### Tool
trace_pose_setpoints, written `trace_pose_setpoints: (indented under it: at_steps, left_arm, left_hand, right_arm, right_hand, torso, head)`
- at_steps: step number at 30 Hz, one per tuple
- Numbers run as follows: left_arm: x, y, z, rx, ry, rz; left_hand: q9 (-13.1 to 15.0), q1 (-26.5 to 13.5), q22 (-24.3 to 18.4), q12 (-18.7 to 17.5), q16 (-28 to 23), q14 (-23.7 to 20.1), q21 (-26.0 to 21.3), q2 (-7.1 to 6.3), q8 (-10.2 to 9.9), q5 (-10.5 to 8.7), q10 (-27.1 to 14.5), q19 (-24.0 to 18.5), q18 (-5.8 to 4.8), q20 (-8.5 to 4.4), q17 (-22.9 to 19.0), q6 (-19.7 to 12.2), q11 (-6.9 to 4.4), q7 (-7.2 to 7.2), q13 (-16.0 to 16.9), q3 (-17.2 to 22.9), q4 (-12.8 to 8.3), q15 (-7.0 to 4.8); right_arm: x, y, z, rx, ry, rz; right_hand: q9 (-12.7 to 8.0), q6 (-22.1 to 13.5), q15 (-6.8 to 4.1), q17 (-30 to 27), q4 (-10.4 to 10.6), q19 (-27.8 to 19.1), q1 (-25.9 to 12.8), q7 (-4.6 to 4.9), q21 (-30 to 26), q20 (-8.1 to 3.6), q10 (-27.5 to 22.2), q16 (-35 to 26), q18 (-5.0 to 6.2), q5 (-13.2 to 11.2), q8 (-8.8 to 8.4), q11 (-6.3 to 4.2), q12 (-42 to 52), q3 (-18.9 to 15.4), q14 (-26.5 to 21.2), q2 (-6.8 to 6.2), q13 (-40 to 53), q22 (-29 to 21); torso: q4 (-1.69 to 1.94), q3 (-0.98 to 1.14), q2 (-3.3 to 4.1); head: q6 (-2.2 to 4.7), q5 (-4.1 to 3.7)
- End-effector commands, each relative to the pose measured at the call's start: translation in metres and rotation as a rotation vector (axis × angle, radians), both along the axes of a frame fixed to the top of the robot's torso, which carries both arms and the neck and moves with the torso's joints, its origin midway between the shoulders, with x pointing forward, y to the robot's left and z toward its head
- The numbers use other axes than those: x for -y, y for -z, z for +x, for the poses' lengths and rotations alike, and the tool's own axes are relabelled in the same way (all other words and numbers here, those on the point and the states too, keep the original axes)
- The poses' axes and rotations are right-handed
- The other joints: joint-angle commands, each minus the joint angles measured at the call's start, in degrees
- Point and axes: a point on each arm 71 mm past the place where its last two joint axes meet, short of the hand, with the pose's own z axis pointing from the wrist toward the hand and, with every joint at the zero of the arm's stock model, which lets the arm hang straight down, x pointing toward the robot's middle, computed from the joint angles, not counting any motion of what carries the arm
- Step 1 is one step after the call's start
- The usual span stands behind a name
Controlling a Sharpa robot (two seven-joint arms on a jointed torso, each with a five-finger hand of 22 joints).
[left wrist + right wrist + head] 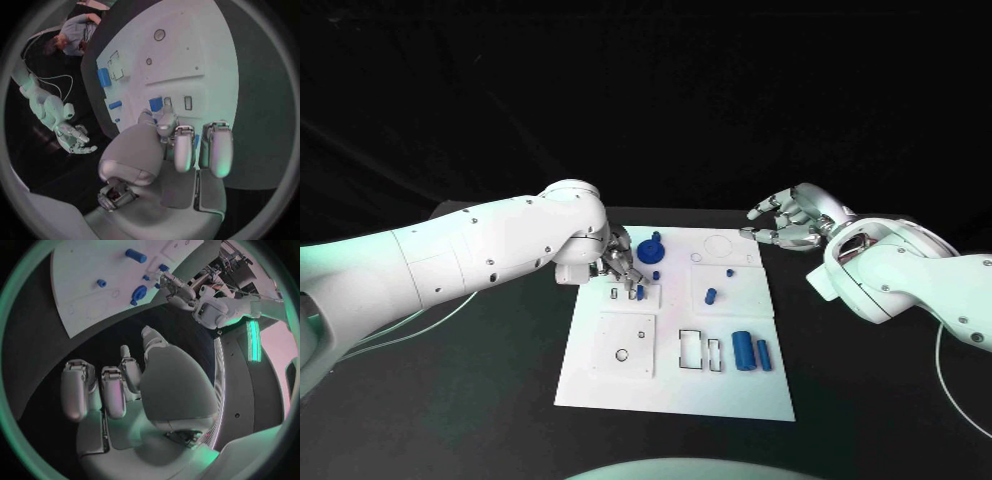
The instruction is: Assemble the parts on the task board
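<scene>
While the left hand point(620, 268) reaches for a small blue part point(636, 293) on the task board point(678, 390), the right hand point(790, 220) hovers beside it, fingers curled, holding nothing.

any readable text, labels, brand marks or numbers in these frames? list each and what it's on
None readable.
The task board carries only black outlines of rectangles and circles, no lettering.
The blue parts, the left hand and the right hand show no marks or numbers that can be made out.
The glowing green strip in the right wrist view is plain light, not a sign.
</scene>
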Motion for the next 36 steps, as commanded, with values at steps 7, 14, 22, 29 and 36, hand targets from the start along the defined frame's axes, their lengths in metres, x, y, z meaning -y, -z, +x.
trace_pose_setpoints:
  at_steps: [7,14,22,29,36]
  left_arm:
    - [0.0052,0.0022,-0.0009,-0.034,0.011,-0.004]
    - [0.0054,0.0027,-0.0007,-0.039,0.007,-0.009]
    - [0.0084,0.0031,-0.0016,-0.045,0.012,-0.013]
    - [0.0092,0.0040,-0.0016,-0.046,0.013,-0.009]
    - [0.0102,0.0045,-0.0019,-0.048,0.016,-0.007]
  left_hand:
    - [0.25,0.61,9.88,0.18,0.20,6.06,0.33,-0.69,-0.67,4.12,-0.06,2.42,-0.38,0.18,15.07,-0.01,-0.40,-0.12,0.11,-1.69,-0.04,0.25]
    - [0.41,0.50,10.04,0.33,0.20,6.06,0.37,-1.16,-0.88,7.32,-0.01,2.49,-0.41,0.11,15.07,0.24,-0.50,-0.25,0.30,-1.63,-0.03,0.17]
    - [0.65,1.30,10.33,0.40,0.20,6.06,0.47,-1.36,-0.94,10.58,0.00,2.64,-0.47,-0.07,15.07,0.64,-0.76,-0.54,0.43,-1.41,-0.04,-0.04]
    - [0.77,1.94,10.53,0.53,0.20,6.06,0.56,-1.20,-0.86,11.06,0.09,2.76,-0.51,-0.15,15.07,0.87,-0.90,-0.72,0.61,-1.14,-0.11,-0.13]
    - [0.88,2.74,10.64,0.55,0.20,6.06,0.61,-1.00,-0.79,10.72,0.11,2.83,-0.54,-0.25,15.07,1.00,-1.03,-0.85,0.64,-0.82,-0.13,-0.24]
  right_arm:
    - [-0.0017,0.0018,0.0004,-0.012,-0.011,-0.012]
    - [-0.0024,0.0030,0.0008,-0.015,-0.012,-0.013]
    - [-0.0033,0.0043,0.0010,-0.019,-0.013,-0.014]
    - [-0.0027,0.0049,0.0010,-0.022,-0.013,-0.016]
    - [-0.0014,0.0052,0.0010,-0.024,-0.010,-0.019]
  right_hand:
    - [0.06,0.22,-0.35,9.83,0.16,-0.34,0.06,-0.12,-0.21,-0.15,-0.13,-0.12,0.37,0.61,0.22,-0.10,-0.15,0.36,4.71,-0.03,-0.03,7.79]
    - [0.06,0.22,-0.35,9.83,0.16,-0.34,0.06,-0.12,-0.21,-0.15,-0.13,-0.12,0.37,0.61,0.22,-0.10,-0.15,0.36,4.71,-0.03,-0.03,7.79]
    - [0.08,0.20,-0.36,9.86,0.15,-0.33,0.04,-0.12,-0.22,-0.16,-0.08,-0.12,0.37,0.79,0.23,-0.10,-0.09,0.40,4.72,-0.03,0.03,7.79]
    - [0.09,0.19,-0.37,9.87,0.15,-0.31,0.02,-0.13,-0.20,-0.17,-0.05,-0.11,0.36,0.93,0.24,-0.11,-0.07,0.44,4.73,-0.02,0.06,7.81]
    - [0.09,0.19,-0.37,9.84,0.15,-0.32,0.00,-0.13,-0.22,-0.17,-0.07,-0.13,0.36,0.98,0.25,-0.11,-0.11,0.45,4.72,-0.01,0.02,7.80]
  torso:
    - [0.00,0.05,-0.04]
    - [0.08,0.08,-0.07]
    - [0.01,0.02,-0.03]
    - [0.04,0.02,-0.02]
    - [-0.04,0.05,-0.04]
  head:
    - [-0.31,-0.09]
    - [-0.39,-0.08]
    - [-0.43,-0.06]
    - [-0.52,-0.15]
    - [-0.53,-0.20]
